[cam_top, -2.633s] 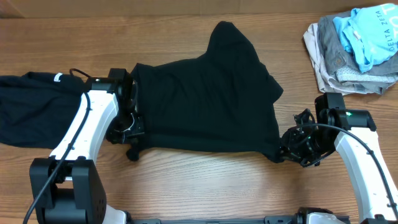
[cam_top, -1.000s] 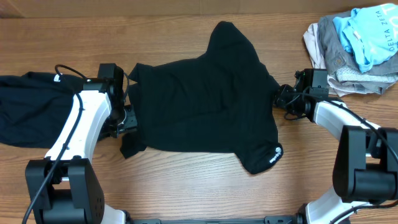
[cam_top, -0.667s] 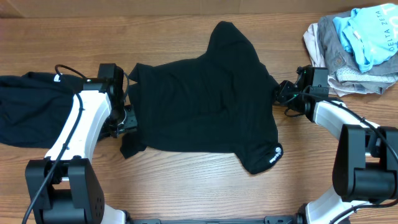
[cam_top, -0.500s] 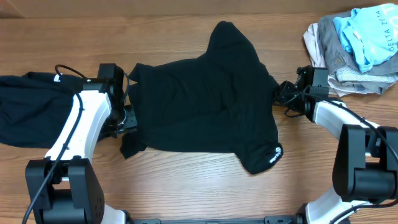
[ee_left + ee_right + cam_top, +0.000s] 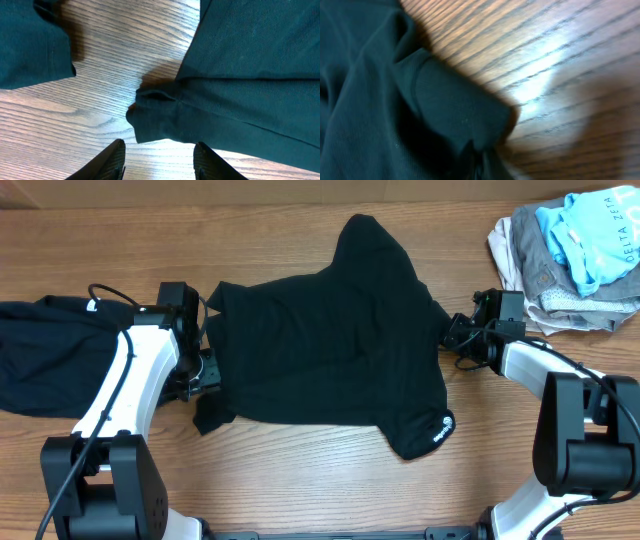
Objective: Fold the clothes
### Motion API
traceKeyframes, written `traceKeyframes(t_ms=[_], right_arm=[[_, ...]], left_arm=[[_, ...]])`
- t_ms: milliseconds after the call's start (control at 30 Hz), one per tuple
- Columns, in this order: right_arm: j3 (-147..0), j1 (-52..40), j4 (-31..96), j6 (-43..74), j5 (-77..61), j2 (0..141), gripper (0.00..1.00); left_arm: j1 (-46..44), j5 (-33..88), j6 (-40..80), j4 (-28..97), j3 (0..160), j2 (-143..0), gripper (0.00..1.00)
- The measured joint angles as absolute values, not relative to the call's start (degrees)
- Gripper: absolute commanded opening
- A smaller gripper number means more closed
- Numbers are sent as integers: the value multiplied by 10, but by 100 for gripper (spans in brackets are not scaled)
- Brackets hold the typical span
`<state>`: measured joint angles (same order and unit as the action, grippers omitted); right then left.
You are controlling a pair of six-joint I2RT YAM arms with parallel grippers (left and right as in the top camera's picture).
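I see my right gripper (image 5: 479, 162) pinched shut on an edge of the black T-shirt (image 5: 330, 340); my left gripper (image 5: 159, 150) hangs half open, holding nothing.

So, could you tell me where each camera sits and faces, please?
Overhead: above the table, looking straight down on the black T-shirt; both arms show.
Left wrist: on the left arm, facing down at a shirt corner; open left gripper shows.
Right wrist: on the right arm, close on the shirt's edge; right gripper pinches it.
Shared: all three show that T-shirt.
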<state>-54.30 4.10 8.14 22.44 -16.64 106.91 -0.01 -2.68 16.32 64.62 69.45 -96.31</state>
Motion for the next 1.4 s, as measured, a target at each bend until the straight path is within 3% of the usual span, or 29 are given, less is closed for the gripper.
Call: traceKeyframes(t_ms=[233, 667, 1000, 1100, 1200, 1333, 1367, 1400], right_arm=[[-554, 43, 101, 192, -200, 1072, 4], [-839, 59, 463, 53, -142, 1076, 4], [-877, 59, 517, 8, -13, 1076, 4], [-877, 59, 520, 2, 20, 1076, 15], [-878, 59, 513, -1, 37, 1076, 16], [-885, 60, 499, -1, 48, 1076, 27], [-888, 60, 498, 1, 50, 1077, 34], [-893, 60, 498, 4, 50, 1077, 49]], left_arm=[[0, -27, 163, 646, 695, -963, 47], [0, -29, 148, 642, 694, -963, 44], [0, -36, 144, 642, 694, -963, 44], [0, -37, 144, 642, 694, -963, 44], [0, -38, 144, 642, 694, -963, 44], [0, -39, 144, 642, 694, -963, 45], [0, -39, 144, 642, 694, -963, 46], [0, -39, 144, 642, 694, -963, 47]])
